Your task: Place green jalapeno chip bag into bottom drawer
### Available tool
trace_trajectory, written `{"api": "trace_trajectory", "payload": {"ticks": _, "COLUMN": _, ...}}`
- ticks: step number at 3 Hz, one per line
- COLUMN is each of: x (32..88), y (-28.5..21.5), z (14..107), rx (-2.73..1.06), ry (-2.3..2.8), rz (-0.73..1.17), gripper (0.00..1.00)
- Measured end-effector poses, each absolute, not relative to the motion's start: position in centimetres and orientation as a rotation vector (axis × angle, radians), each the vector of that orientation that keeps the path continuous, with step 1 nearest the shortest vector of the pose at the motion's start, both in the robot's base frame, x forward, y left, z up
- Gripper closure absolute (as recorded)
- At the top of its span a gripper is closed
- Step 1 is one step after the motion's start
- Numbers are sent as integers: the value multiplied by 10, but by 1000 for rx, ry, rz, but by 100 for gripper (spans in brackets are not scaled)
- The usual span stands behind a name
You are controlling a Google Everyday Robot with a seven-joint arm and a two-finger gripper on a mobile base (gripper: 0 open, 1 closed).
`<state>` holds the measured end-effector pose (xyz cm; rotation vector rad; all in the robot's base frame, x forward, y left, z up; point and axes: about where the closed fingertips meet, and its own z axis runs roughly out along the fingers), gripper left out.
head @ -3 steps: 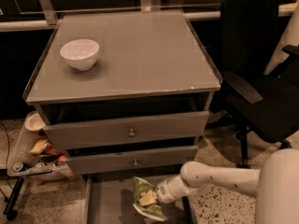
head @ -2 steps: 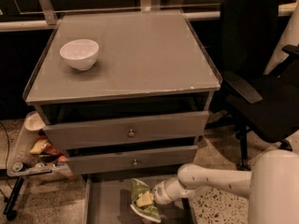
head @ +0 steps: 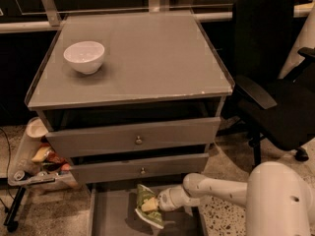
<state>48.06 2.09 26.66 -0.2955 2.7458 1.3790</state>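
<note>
Camera view looks down on the small crinkly olive-green jalapeno chip bag with pale edges (head: 143, 195), which sits inside the pulled-out bottom drawer, a wide shallow grey tray with low side rails (head: 112, 215). The bag stands tilted rather than lying flat, its upper end just below the front of the drawer above and its lower pale edge close to the tray floor; whether that edge touches the floor cannot be told. The white two-finger gripper (head: 150, 205) is inside the drawer too, reaching in from the right side of the picture and pinching the bag around its middle, its jaws closed against the crinkled foil. Behind it the smooth white arm (head: 216, 188) runs rightward to the rounded white robot body (head: 283, 200) at the lower right corner.

Above the tray, the middle grey drawer with a small round metal knob (head: 142, 170) stands slightly out, and the top grey drawer with its own knob (head: 138, 137) is pulled out a little further. On the flat grey cabinet top (head: 157, 58) a white ceramic bowl (head: 84, 56) rests upright near the left rear. A black office chair (head: 273, 77) stands just beside the cabinet on the right, and a low wire cart holding snack packets (head: 34, 159) stands on the left.
</note>
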Motion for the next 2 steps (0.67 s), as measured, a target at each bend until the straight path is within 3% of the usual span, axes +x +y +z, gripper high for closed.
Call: {"api": "trace_trajectory", "payload": {"ticks": 2, "x": 507, "y": 35, "z": 227, "rx": -215, "ry": 2775, "rz": 1403, "gripper": 100}}
